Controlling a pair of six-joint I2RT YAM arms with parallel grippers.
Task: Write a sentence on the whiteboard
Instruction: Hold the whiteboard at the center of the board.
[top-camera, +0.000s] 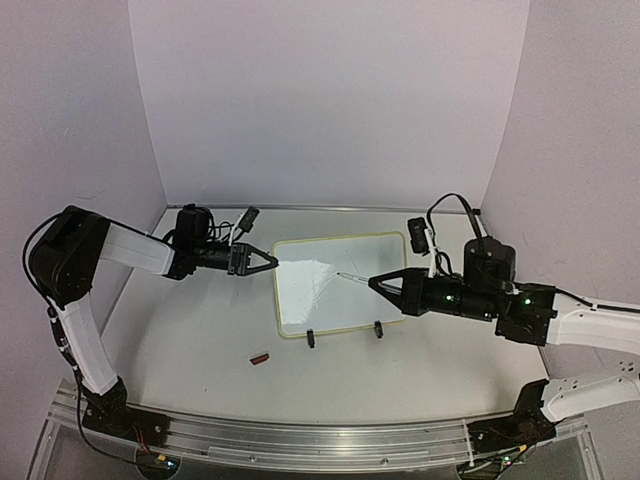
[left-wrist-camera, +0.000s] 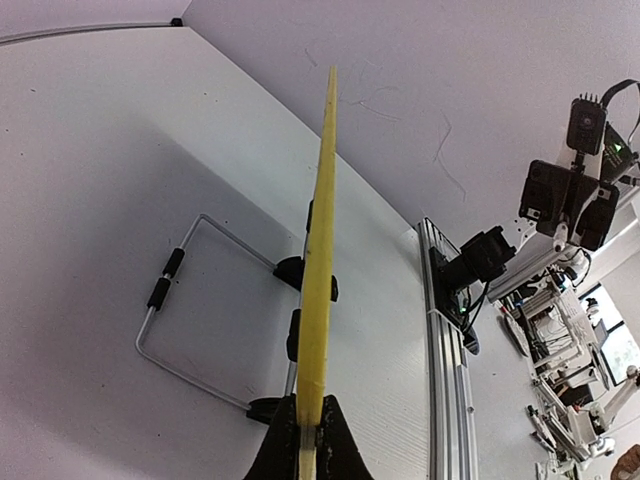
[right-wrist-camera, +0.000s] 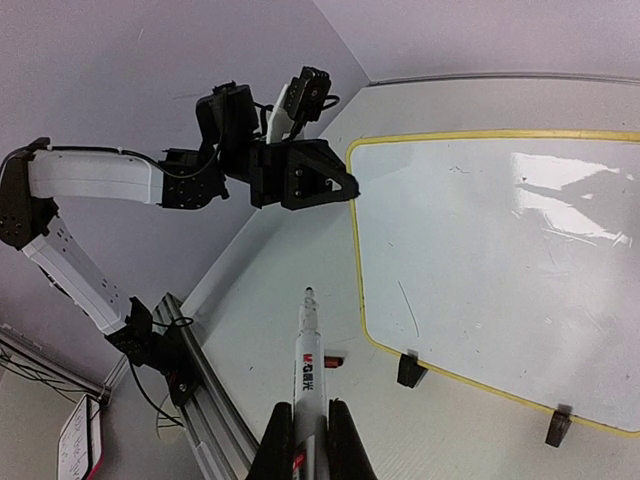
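Clamps yellow-framed white rectangular whiteboard (top-camera: 345, 285) by its edge in left fingers (left-wrist-camera: 340, 452); pinches slim white plastic marker (right-wrist-camera: 310, 370) in right fingers (right-wrist-camera: 346, 452).

A small red cap (top-camera: 260, 358) lies on the white table (top-camera: 190, 330) just beyond the aluminium rail (top-camera: 300, 432), left of the rail's middle, with pale lilac walls (top-camera: 330, 100) far beyond the rail.
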